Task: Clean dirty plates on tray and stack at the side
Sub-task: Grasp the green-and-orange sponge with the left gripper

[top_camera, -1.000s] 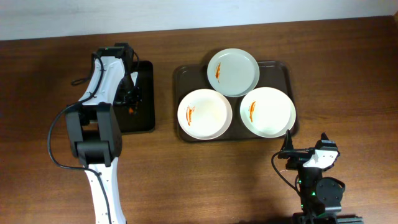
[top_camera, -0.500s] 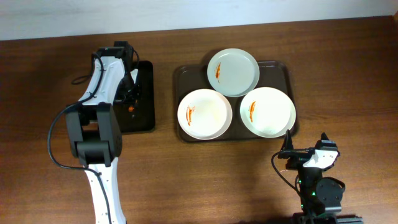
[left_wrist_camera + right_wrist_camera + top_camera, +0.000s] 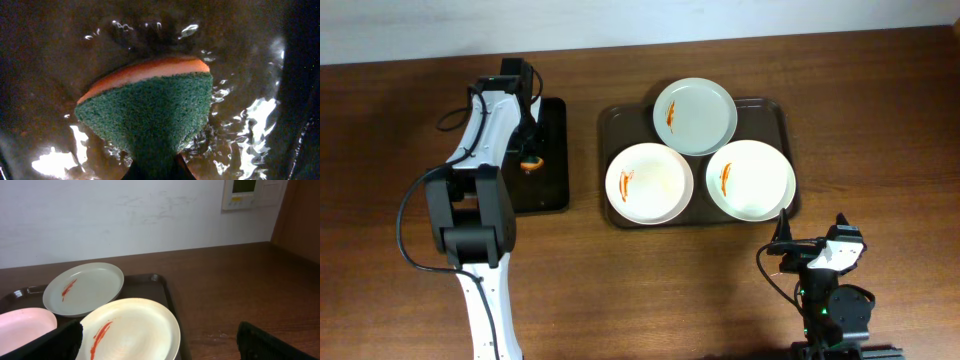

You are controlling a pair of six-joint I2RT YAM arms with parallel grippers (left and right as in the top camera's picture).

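The large dark brown rectangular tray (image 3: 775, 108) with rounded corners and a raised rim lies on the brown wooden surface (image 3: 880, 120). It holds three round shallow plates close together. A pale grey-white plate (image 3: 702, 108) sits at 12 o'clock, a cream-white plate (image 3: 658, 188) at 8 o'clock and a bright white plate (image 3: 758, 182) at 4 o'clock. The 12 o'clock plate reaches over the tray's far rim, and the other two reach its side rims. Each plate carries a short orange-red smear (image 3: 671, 116) toward its 9 o'clock side, and the rest of each face is plain.

At 9 o'clock from the brown tray, apart from it, lies a smaller, narrower black tray (image 3: 555, 185). Its floor is glossy and wet-looking in the left wrist view. Over it the left tool (image 3: 528, 160) is clamped on a sponge (image 3: 150, 115) with a green scouring face and an orange backing, pinched at its narrow end. Whether the sponge touches the black tray cannot be told.

The right tool (image 3: 165, 342) is held up at 5 o'clock from the brown tray. Its fingers (image 3: 65, 340) are spread wide apart and hold nothing. A white wall (image 3: 125, 215) with a small panel (image 3: 247, 192) stands beyond the surface.
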